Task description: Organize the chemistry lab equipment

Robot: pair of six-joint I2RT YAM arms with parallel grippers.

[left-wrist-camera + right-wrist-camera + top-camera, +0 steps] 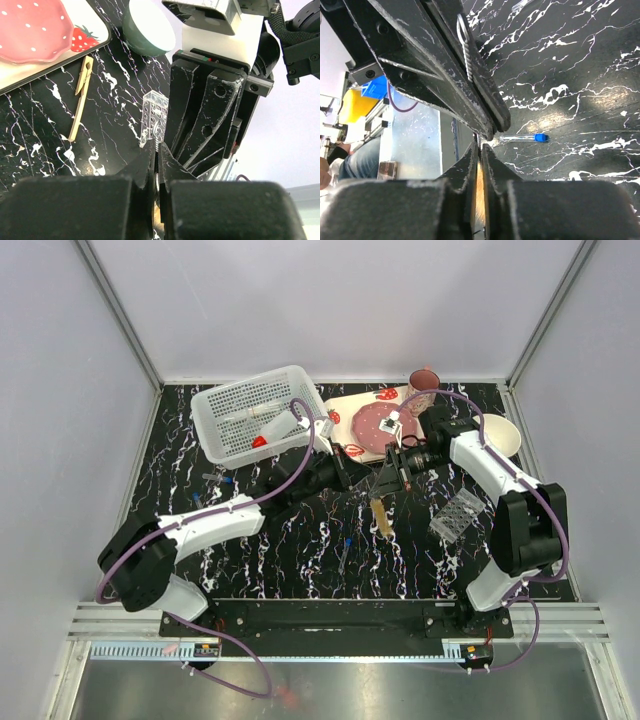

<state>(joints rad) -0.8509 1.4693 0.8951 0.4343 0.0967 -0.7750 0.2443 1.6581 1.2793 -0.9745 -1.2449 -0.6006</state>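
Both grippers meet above the table's middle on one twisted-wire brush (380, 517), whose bristle end hangs below them. My left gripper (370, 476) is shut on the tool's twisted wire (158, 161). My right gripper (392, 472) is shut on the wire by the bristles. The jaws face each other tip to tip. The wire loop (466, 45) lies along the left gripper's finger. A clear grid tube rack (457, 515) lies at the right, also in the left wrist view (155, 117). A blue-capped vial (522, 137) lies on the table. A white squeeze bottle with red cap (275, 430) lies in the basket.
A white mesh basket (222, 405) stands at the back left. The strawberry tray (345, 405) with pink plate (378, 425) and mug (424, 380) is at the back middle. A round white bowl (500, 435) is at the right. A wooden clip (82, 95) lies beside the tray.
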